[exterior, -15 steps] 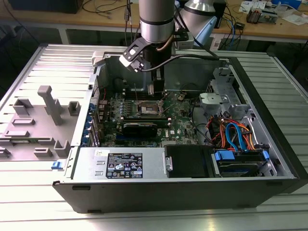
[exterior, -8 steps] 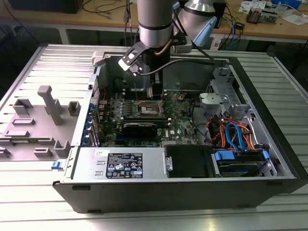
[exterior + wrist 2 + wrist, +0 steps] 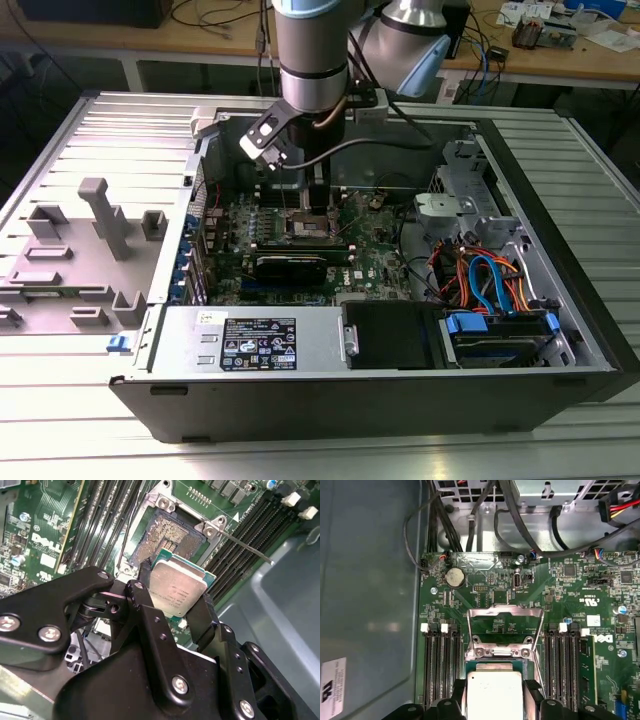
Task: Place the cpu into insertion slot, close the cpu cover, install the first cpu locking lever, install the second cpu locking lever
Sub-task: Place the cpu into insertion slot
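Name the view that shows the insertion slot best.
The second wrist view: the insertion slot lies open, its dark contact field and rim beyond the cpu held in the fingers. In the first wrist view the cpu hides most of it; in the exterior view it sits small below the arm.

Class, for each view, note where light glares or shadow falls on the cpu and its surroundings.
First wrist view: the cpu glares almost white on top. Second wrist view: it is evenly lit between the dark fingers. Exterior view: the table gleams along the near edge, while the motherboard sits in shade.
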`<state>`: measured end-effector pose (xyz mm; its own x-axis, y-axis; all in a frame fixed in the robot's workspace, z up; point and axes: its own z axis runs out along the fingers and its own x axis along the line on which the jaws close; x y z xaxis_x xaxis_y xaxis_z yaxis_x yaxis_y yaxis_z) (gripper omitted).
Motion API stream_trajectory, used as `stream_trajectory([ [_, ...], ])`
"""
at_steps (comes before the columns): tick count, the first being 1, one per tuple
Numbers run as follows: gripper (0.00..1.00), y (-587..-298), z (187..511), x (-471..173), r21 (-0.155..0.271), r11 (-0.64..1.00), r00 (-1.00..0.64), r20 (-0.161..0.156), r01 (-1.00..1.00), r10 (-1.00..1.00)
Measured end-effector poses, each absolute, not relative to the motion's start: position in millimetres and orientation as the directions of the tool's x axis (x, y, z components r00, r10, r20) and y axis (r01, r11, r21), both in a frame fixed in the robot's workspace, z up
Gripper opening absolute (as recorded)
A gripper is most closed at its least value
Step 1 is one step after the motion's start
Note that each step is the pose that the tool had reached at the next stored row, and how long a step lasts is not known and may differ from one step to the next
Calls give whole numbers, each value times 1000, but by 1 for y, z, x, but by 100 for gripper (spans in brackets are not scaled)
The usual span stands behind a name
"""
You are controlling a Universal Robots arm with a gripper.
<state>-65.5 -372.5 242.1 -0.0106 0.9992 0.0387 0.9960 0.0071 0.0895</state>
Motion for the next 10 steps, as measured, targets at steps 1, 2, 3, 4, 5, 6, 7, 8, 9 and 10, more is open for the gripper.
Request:
stream_trajectory([
  [1,54,-373,240,-65,90,8,-11,39,996,999],
  [2,54,-372,238,-66,90,8,-12,39,996,999],
  [3,54,-372,235,-66,90,9,-12,39,996,999],
  [4,54,-372,233,-66,90,9,-13,39,996,999],
  [5,54,-373,231,-66,90,10,-13,39,996,999],
  [6,54,-373,230,-66,90,10,-13,39,996,999],
  [7,54,-373,230,-66,90,10,-13,39,996,999],
  [8,54,-373,230,-66,90,10,-13,39,996,999],
  [9,54,-373,230,-66,90,10,-13,39,996,999],
  [10,54,-373,230,-66,90,10,-13,39,996,999],
])
